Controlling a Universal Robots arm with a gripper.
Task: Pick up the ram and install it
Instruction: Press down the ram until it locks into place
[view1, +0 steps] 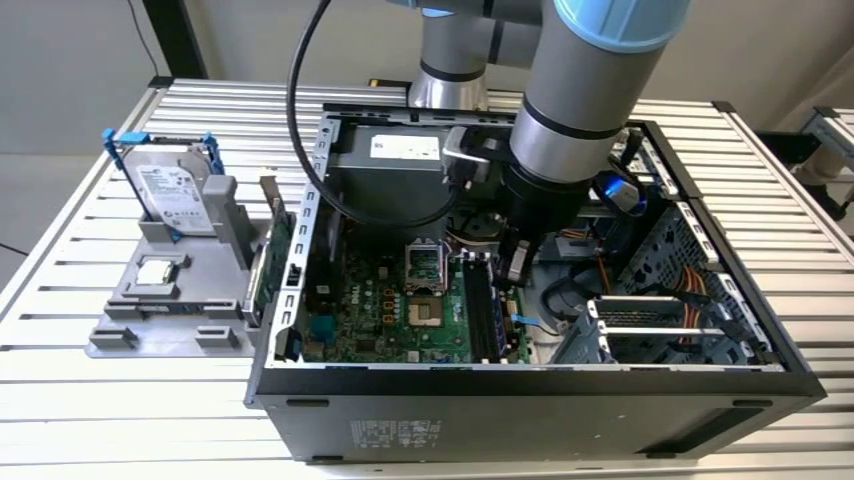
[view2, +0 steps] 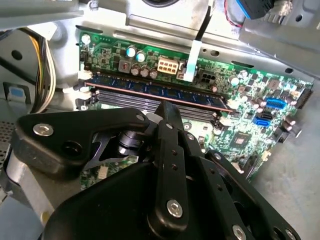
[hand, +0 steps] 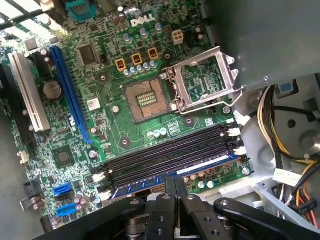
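An open desktop computer case (view1: 534, 385) was seen lying on its side on a slatted metal table (view1: 80, 420), with the motherboard (view1: 387, 305) facing up. The robot arm (view1: 574, 120) was reached down into the case from above, and its gripper (view1: 517, 262) was held just over the row of memory slots (hand: 165, 157) near the board's edge.

The ram (view2: 155, 93), a long dark blue stick, was seen standing on edge in 1 of the slots in the second wrist view, with white latches at the slot ends. In the first wrist view the same stick (hand: 150, 184) showed as a blue strip in the slot nearest the gripper, while the other slots beside it appeared bare. It was judged to be sitting in its slot already; whether it was fully pressed home could not be told.

The 2 black fingers (view2: 167, 120) were seen drawn together into a single narrow edge directly above the stick (probably so that a push could be given along its top). Whether they were touching the stick could not be made out.

The processor socket (hand: 202, 82) stood with its metal frame lifted. Outside the case, towards the exterior view's left, a grey holder (view1: 167, 300) carried a hard drive (view1: 171, 190) upright and a small silver chip (view1: 158, 270).
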